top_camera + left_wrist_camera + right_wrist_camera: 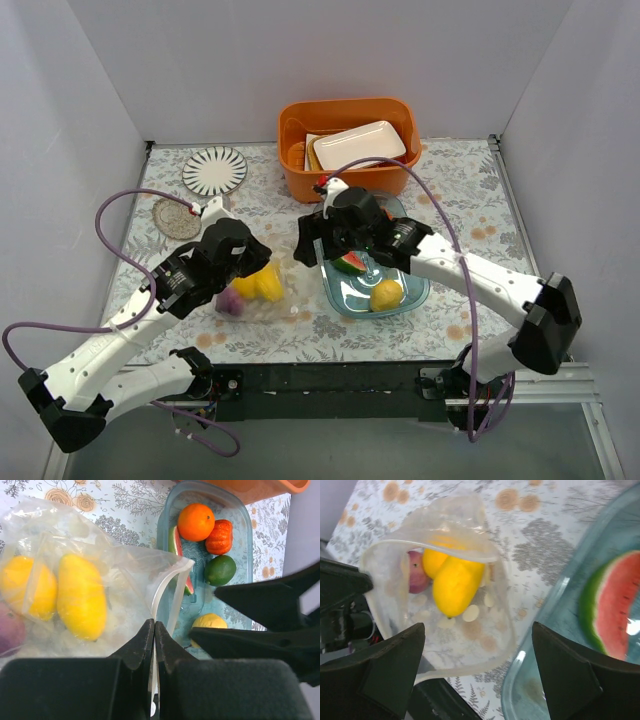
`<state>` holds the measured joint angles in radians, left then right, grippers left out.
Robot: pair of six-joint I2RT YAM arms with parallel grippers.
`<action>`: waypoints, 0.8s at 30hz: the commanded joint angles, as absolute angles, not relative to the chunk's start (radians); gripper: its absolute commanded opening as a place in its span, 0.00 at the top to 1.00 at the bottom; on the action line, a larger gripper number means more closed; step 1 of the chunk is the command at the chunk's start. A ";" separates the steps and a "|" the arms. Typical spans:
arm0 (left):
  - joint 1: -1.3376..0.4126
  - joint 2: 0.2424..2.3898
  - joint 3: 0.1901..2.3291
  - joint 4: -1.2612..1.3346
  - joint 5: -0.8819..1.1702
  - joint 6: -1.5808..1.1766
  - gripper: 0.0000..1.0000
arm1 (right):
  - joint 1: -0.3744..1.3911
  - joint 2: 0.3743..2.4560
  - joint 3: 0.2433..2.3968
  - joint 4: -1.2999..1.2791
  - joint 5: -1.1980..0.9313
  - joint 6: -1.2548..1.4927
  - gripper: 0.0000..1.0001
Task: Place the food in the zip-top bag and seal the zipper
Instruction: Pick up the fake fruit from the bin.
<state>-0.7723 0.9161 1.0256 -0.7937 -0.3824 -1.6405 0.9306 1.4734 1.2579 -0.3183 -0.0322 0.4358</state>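
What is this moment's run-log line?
left claw: shut on zip-top bag mouth | right claw: open, empty | bagged: mango, lemon, onion | tray: orange, tomato, green fruit, watermelon slice, second lemon

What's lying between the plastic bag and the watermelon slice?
Between zip-top bag and watermelon slice: only bare flowered tablecloth and the blue tray's rim, clearest in the right wrist view.

— Where is the zip-top bag [125, 575]?
— Directly ahead of the left tool [154, 627], clear and crumpled. The tool's tips are pinched together on its whitish zipper [175, 600]. The mouth gapes open towards the right tool [479, 626].
— What's inside?
— A yellow mango [80, 597], a lemon [25, 587] and the purple onion [7, 630].
— And outside?
— Past the bag's mouth from the left tool: orange [196, 521], red tomato [220, 536], dark green fruit [220, 570], watermelon slice [175, 542], second lemon [210, 622].
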 commanded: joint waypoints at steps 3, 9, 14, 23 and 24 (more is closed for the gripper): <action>-0.772 0.894 1.045 -0.795 -0.425 -1.654 1.00 | 0.904 1.313 1.181 -0.586 0.354 0.515 0.02; -0.772 0.925 1.043 -0.753 -0.403 -1.641 1.00 | 0.894 1.258 1.091 -0.825 0.475 0.722 0.02; -0.772 0.936 1.039 -0.742 -0.382 -1.635 1.00 | 0.894 1.221 1.029 -0.887 0.479 0.845 0.02; -0.773 0.925 1.019 -0.732 -0.367 -1.629 1.00 | 0.879 1.207 0.924 -0.835 0.467 0.950 0.02; -0.772 0.925 1.017 -0.732 -0.367 -1.625 1.00 | 0.871 1.204 0.895 -0.813 0.451 0.948 0.02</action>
